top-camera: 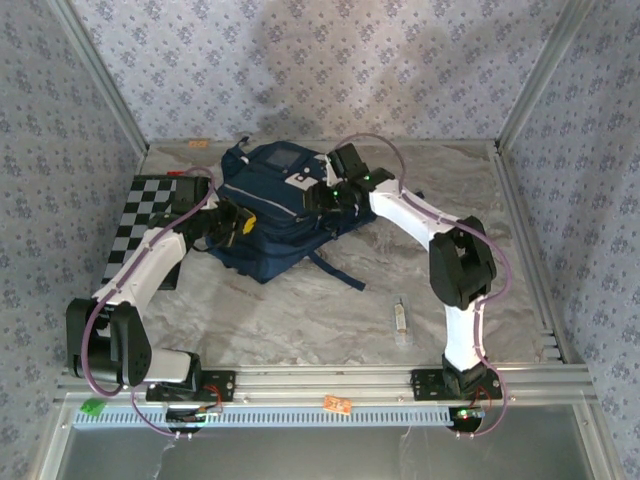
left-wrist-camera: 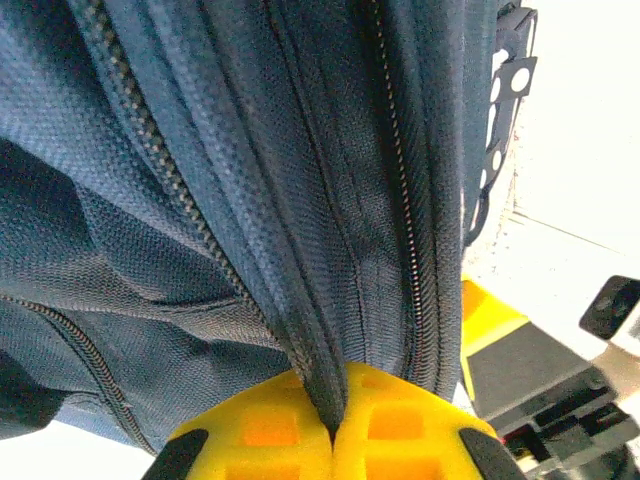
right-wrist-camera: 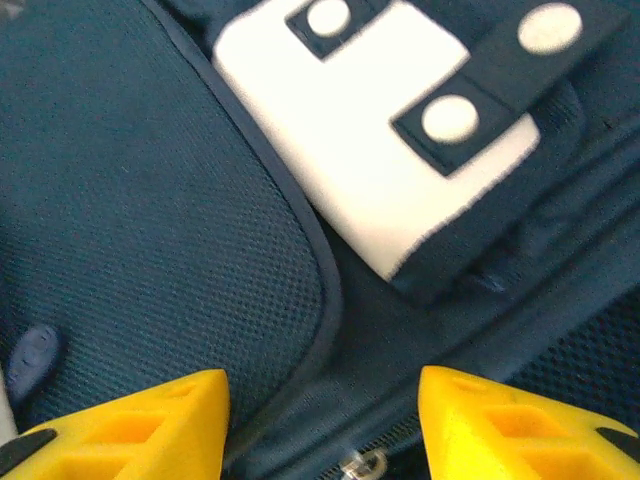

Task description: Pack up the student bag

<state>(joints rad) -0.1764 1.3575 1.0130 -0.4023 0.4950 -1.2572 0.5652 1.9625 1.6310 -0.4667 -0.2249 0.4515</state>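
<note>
The student bag (top-camera: 275,205), a navy blue backpack, lies at the back middle of the table with a dark strap trailing toward the front. My left gripper (top-camera: 238,222) is at the bag's left side. In the left wrist view it (left-wrist-camera: 335,430) is shut on a fold of the bag's fabric (left-wrist-camera: 300,200) beside a zipper line. My right gripper (top-camera: 325,195) hovers over the bag's right top. In the right wrist view it (right-wrist-camera: 322,385) stands open above the mesh panel, with a metal zipper pull (right-wrist-camera: 362,464) low between the fingers and a white buckle patch (right-wrist-camera: 370,130) beyond.
A black-and-white checkered mat (top-camera: 150,215) lies at the left, partly under the left arm. A small clear tube-like object (top-camera: 401,318) rests on the table front right. Patterned walls close in the back and both sides.
</note>
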